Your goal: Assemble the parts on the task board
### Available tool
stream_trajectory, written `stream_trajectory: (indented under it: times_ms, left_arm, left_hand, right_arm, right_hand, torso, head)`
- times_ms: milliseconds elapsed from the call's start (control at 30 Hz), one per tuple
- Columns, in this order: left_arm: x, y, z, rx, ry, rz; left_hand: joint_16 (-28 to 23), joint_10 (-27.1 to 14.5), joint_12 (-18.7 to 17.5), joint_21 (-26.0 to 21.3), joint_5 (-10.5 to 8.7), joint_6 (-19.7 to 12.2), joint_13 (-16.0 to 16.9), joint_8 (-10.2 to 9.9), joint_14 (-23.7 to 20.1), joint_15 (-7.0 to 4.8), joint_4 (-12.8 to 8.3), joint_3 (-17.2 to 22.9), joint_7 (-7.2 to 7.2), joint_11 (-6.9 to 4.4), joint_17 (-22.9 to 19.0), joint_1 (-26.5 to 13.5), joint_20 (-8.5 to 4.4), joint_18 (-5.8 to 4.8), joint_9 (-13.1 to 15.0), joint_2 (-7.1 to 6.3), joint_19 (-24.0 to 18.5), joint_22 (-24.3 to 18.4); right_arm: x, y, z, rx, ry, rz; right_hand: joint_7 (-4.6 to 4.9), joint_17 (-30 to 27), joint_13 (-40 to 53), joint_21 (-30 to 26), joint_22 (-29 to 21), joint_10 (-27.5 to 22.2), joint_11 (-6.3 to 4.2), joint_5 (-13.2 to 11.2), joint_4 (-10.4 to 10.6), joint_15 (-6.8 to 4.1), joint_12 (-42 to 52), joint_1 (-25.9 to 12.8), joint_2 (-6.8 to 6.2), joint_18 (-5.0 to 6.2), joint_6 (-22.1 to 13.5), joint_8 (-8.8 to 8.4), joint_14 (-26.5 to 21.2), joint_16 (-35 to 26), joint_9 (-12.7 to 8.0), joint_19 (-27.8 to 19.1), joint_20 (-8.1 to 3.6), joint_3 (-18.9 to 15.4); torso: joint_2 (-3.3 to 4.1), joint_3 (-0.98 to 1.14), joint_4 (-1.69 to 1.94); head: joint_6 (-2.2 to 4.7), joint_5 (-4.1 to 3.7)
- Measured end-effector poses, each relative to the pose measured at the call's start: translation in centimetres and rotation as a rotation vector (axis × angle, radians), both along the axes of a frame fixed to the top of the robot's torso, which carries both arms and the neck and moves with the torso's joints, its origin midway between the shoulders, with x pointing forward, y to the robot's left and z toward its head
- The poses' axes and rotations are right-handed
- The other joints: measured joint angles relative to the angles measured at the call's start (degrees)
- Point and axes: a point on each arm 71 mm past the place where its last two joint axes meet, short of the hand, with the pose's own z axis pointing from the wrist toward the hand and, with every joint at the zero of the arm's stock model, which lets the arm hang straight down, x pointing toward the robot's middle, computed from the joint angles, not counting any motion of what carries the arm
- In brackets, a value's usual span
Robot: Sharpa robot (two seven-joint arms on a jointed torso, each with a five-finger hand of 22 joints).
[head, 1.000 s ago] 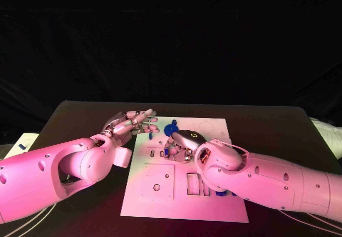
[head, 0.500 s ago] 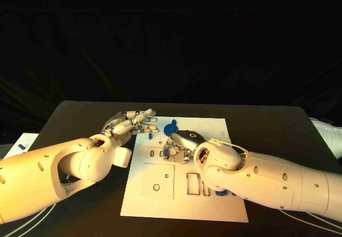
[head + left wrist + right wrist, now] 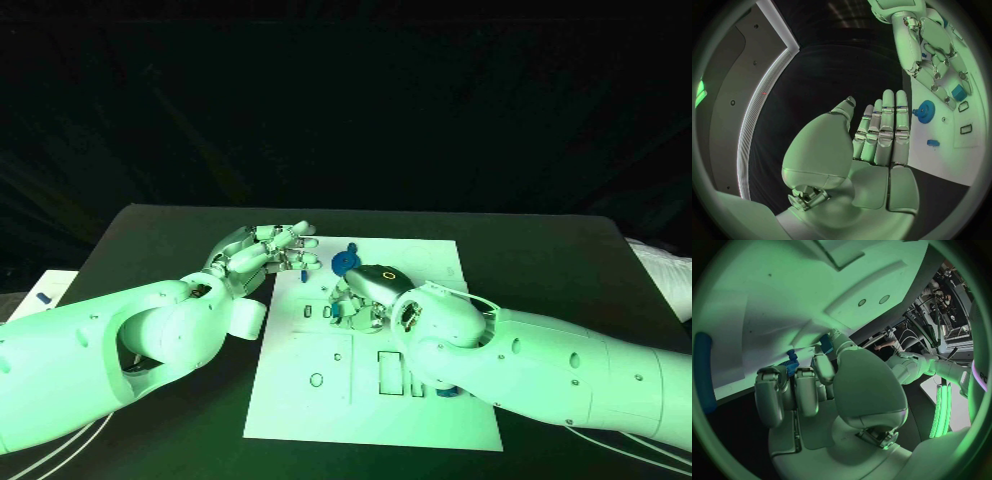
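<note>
A black desk (image 3: 548, 270) carries the white task board (image 3: 418, 400) at its middle. The left hand (image 3: 267, 250) hovers flat, fingers straight and empty, at the board's far left edge. The right hand (image 3: 368, 295) curls down on the board (whether it grips anything, I cannot tell). A blue gear part (image 3: 343, 263) lies just beyond it.

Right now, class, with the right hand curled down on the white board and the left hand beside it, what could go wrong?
1. The right hand covers its own work in the head view, so a misaligned small blue part at its fingers could jam unnoticed.
2. The round blue gear sits close beside that hand; a sideways move might knock it.
3. The open left hand hovers at the white task board's edge and could nudge it.
</note>
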Motion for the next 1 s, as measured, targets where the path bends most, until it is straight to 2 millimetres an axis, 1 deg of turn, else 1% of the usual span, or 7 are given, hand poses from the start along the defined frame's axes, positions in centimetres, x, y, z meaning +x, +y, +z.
stream_trajectory:
  times_ms: [233,400,700,767,900,967,1000]
  left_arm:
    - [0.0,0.0,0.0,0.0,0.0,0.0]
    - [0.1,0.1,0.0,0.001,0.001,0.001]
    - [0.2,0.3,-0.1,0.004,0.002,0.006]
    - [0.2,0.4,-0.1,0.006,0.004,0.008]
    - [0.5,0.7,-0.3,0.024,0.008,0.015]
    - [0.7,0.9,-0.5,0.049,0.013,0.014]
    - [0.8,1.0,-0.6,0.063,0.015,0.013]
  left_hand:
    - [0.0,0.0,0.0,0.0,0.0,0.0,0.0,0.0,0.0,0.0,0.0,0.0,0.0,0.0,0.0,0.0,0.0,0.0,0.0,0.0,0.0,0.0]
    - [0.0,0.0,0.0,0.0,0.0,0.0,0.0,0.0,0.0,0.0,0.0,0.0,0.0,0.0,0.1,0.0,0.0,0.0,0.0,0.0,0.0,0.0]
    - [0.0,0.0,-0.3,0.2,0.0,0.0,0.1,0.0,0.4,0.22,-0.4,-0.1,0.0,0.0,0.6,0.0,0.12,-0.01,0.0,0.0,0.5,0.0]
    - [0.6,0.0,-0.3,1.1,0.0,0.0,0.2,-0.1,1.9,-0.12,-0.4,-0.1,0.0,0.0,1.3,0.0,-0.25,0.0,0.0,0.0,1.7,0.3]
    - [6.0,3.0,0.3,5.6,0.0,1.2,0.9,-0.2,8.5,-2.07,-0.7,-0.3,-1.16,-1.5,5.4,0.0,-2.17,-0.01,0.1,0.0,7.0,2.6]
    - [10.2,5.8,1.4,8.7,0.0,2.0,1.7,-0.2,12.2,-3.28,-0.7,-0.3,-2.03,-2.59,8.3,0.0,-3.24,0.0,0.2,-0.01,10.1,4.3]
    - [14.8,7.5,2.2,10.9,0.0,2.8,2.2,0.1,13.8,-4.04,-0.7,-0.3,-2.64,-3.29,12.2,0.0,-3.99,-0.01,0.3,-0.05,11.9,5.7]
  right_arm:
    - [-0.2,-0.2,-0.2,0.016,-0.007,-0.011]
    - [-0.4,-1.0,-0.3,0.072,-0.02,-0.012]
    - [-1.4,-2.3,1.9,0.232,-0.053,0.107]
    - [-1.6,-2.7,2.6,0.255,-0.061,0.124]
    - [-1.8,-4.1,4.5,0.307,-0.085,0.153]
    - [-1.8,-5.1,5.6,0.327,-0.092,0.154]
    - [-1.7,-5.7,6.1,0.336,-0.091,0.15]
  right_hand:
    - [0.31,0.0,-0.4,0.0,0.0,-0.3,0.29,-0.4,0.6,0.24,-0.7,-0.1,-0.94,0.0,-1.6,-0.04,-0.2,-0.2,-0.1,0.0,0.41,-0.6]
    - [1.2,0.0,-1.3,-0.3,0.0,-1.1,1.11,-0.8,1.1,0.81,-1.8,0.4,-2.24,0.0,-5.8,0.07,0.0,-0.7,-1.2,-0.1,0.93,-1.0]
    - [1.53,0.0,-1.6,-0.7,0.0,-1.5,1.52,-0.5,2.1,1.21,-2.1,0.7,-2.51,0.0,-7.1,0.07,0.0,-0.7,-1.6,-0.1,1.33,-1.7]
    - [1.53,0.0,-1.7,-0.7,0.0,-1.5,1.52,-0.5,2.2,1.21,-2.1,0.7,-2.51,0.0,-7.1,0.07,0.0,-0.7,-1.6,-0.1,1.33,-1.8]
    - [1.53,0.0,-1.7,-0.7,0.0,-1.5,1.52,-0.5,2.6,1.21,-2.1,0.7,-2.51,0.0,-7.1,0.07,0.0,-0.7,-1.6,-0.1,1.33,-2.2]
    - [1.53,0.0,-1.7,-0.7,0.0,-1.5,1.5,-0.5,2.6,1.21,-2.1,0.7,-2.51,0.0,-7.1,0.07,0.0,-0.7,-1.6,-0.1,1.33,-2.3]
    - [1.46,0.0,-1.7,-0.7,0.0,-1.7,1.35,-0.5,2.8,1.21,-2.1,0.7,-2.49,0.0,-7.0,0.26,0.0,-0.7,-1.5,-0.1,1.33,-2.4]
  torso:
    - [-0.01,0.01,0.03]
    - [-0.03,0.04,0.04]
    - [-0.06,0.03,0.0]
    - [-0.07,0.04,-0.02]
    - [-0.1,0.07,-0.09]
    - [-0.17,0.11,-0.1]
    - [-0.21,0.13,-0.1]
  head:
    - [0.01,-0.04]
    - [0.03,-0.02]
    - [0.22,0.14]
    - [0.31,0.17]
    - [0.62,0.16]
    - [0.67,0.09]
    - [0.68,0.09]
